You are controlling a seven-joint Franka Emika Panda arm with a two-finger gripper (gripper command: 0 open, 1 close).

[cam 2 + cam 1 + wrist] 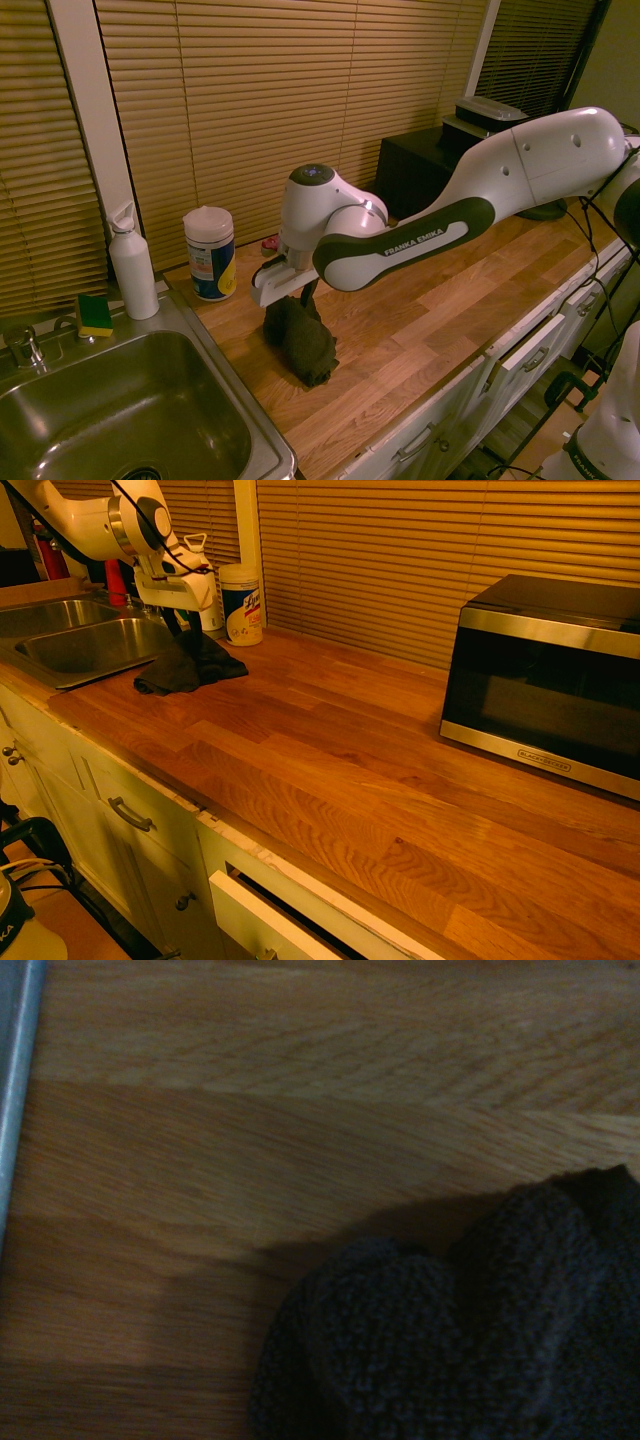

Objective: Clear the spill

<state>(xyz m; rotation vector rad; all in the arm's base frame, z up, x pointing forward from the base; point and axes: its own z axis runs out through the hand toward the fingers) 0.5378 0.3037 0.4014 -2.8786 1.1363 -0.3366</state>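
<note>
A crumpled dark grey-black cloth (190, 663) (300, 340) lies in a heap on the wooden counter, just right of the sink. My gripper (182, 628) (308, 295) hangs straight over the cloth's top, touching it or just above it. In the wrist view the cloth (470, 1330) fills one corner, with bare wood beside it. The spill does not show in any view; the wood around the cloth looks dry and unmarked.
A steel sink (90, 645) (130, 420) lies next to the cloth. A wipes canister (241, 603) (210, 253), a white bottle (132, 265) and a sponge (95, 315) stand by the blinds. A microwave (550, 680) sits far along the counter.
</note>
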